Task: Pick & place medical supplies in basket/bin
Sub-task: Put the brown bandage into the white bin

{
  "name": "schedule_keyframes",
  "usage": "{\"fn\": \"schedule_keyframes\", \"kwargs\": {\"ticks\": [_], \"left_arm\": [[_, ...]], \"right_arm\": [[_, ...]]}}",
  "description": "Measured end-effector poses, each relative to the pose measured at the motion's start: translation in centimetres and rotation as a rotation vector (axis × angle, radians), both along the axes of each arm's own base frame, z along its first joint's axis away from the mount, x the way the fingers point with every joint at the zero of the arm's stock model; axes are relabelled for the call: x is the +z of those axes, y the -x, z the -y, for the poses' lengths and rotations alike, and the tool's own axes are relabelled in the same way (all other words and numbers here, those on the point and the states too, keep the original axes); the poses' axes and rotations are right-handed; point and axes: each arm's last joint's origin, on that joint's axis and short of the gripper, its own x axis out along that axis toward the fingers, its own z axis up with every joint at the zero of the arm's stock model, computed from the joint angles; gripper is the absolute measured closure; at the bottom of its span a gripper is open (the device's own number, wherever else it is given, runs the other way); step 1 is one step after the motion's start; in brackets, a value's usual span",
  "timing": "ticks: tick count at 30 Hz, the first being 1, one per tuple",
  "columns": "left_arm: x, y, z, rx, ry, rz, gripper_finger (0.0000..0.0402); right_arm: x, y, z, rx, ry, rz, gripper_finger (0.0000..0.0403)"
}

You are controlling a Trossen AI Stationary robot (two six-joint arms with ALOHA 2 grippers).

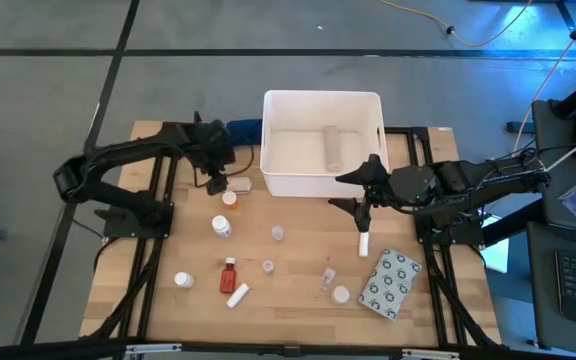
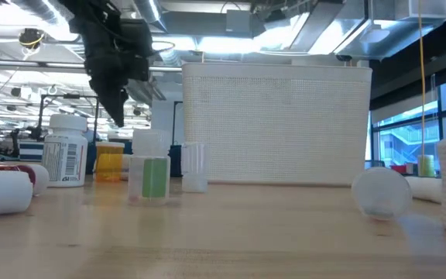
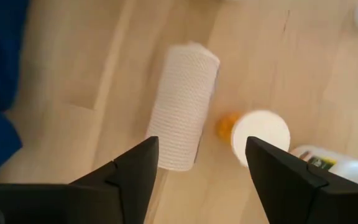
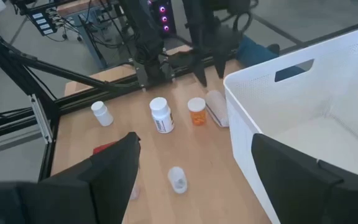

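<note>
Supplies lie scattered on the table point(image 1: 298, 290) in front of the white bin point(image 1: 323, 180), which holds a white roll point(image 1: 334, 147). The left gripper point(image 1: 215, 183), fingers spread and empty, hovers over a gauze roll point(image 3: 183, 107) beside an orange bottle point(image 3: 253, 135). The right gripper point(image 1: 353, 190), also open and empty, hangs at the bin's near right corner, above a white tube point(image 1: 363, 244).

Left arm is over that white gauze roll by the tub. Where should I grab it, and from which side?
Grip the gauze roll across its middle, coming straight down. It lies on its side on the table, so the open left gripper should span its width, not its ends. Watch the orange bottle close beside it.
</note>
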Motion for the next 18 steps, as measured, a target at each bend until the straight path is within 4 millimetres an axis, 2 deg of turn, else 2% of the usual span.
{"fn": "schedule_keyframes", "kwargs": {"ticks": [10, 18], "left_arm": [[-1.7, -1.4, 0.9, -0.246, -0.112, -0.16, 0.0164], [-3.4, -2.3, 0.8, -0.268, -0.1, -0.248, 0.0162]], "right_arm": [[0.0, 0.0, 0.0, -0.006, -0.014, 0.0, 0.0096], [-0.2, 0.1, -0.2, -0.003, -0.017, -0.017, 0.0096]]}}
